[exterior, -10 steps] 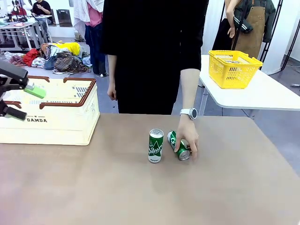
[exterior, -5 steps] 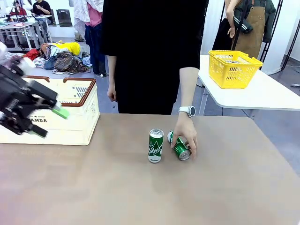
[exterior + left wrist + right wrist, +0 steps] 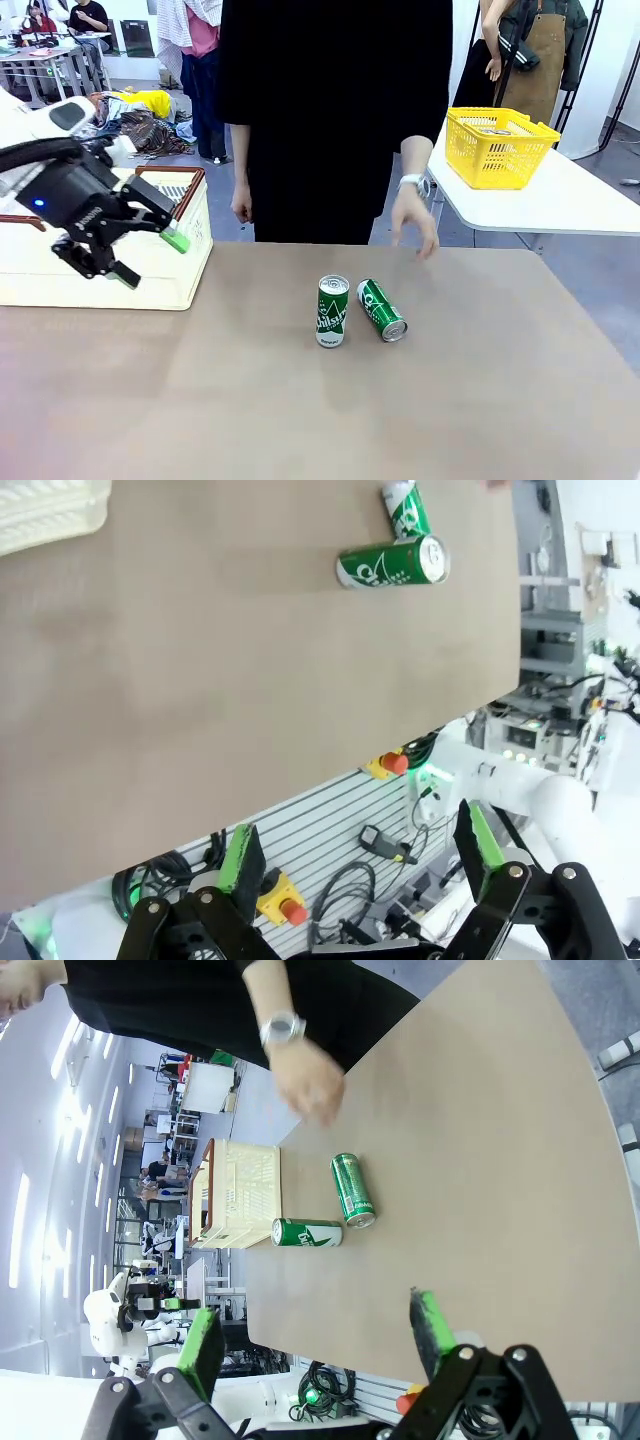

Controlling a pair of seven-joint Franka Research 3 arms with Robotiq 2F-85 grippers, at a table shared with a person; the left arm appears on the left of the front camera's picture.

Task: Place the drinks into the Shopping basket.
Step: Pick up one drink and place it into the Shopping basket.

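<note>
1. Your Shopping basket (image 3: pixel 175 285) sits at the table's (image 3: pixel 300 420) far left edge; you cannot tell what lies inside it.
2. Both drinks are outside it, near mid-table: the upright green can (image 3: pixel 332 311), with the tipped green can (image 3: pixel 381 309) just beside it.
3. Your left gripper (image 3: pixel 150 260) hangs before the basket's near wall, jaws spread and empty. The right gripper (image 3: pixel 315 1322) is likewise spread and empty.
4. Bare tabletop lies between left gripper and cans; the person's hand (image 3: pixel 415 218) hovers over the far edge.

We are logging: basket (image 3: pixel 175 285) running off the left edge, left gripper (image 3: pixel 152 260) covering part; one can (image 3: pixel 405 505) being clipped at top; person's hand (image 3: pixel 305 1080) blurring.
</note>
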